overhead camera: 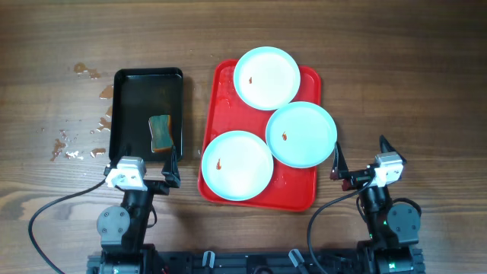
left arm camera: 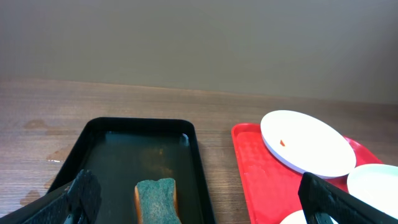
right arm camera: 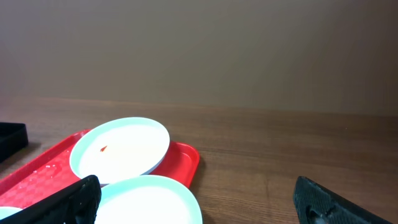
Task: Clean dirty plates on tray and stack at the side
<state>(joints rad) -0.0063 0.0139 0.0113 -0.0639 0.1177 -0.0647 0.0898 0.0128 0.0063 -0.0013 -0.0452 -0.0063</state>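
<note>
Three pale-blue plates lie on the red tray [overhead camera: 221, 99]: a far plate [overhead camera: 266, 78], a right plate [overhead camera: 301, 134] and a near-left plate [overhead camera: 237, 165], each with a small reddish stain. The far plate also shows in the left wrist view [left arm camera: 308, 143] and in the right wrist view [right arm camera: 121, 149]. My left gripper [overhead camera: 144, 161] is open and empty at the near end of the black tray [overhead camera: 137, 99]. My right gripper [overhead camera: 359, 154] is open and empty, just right of the red tray's near right corner.
A green-and-orange sponge [overhead camera: 160, 132] lies in the black tray, also in the left wrist view [left arm camera: 157, 199]. Water drops and puddles [overhead camera: 84, 137] spot the wooden table left of the black tray. Bare wood lies right of the red tray.
</note>
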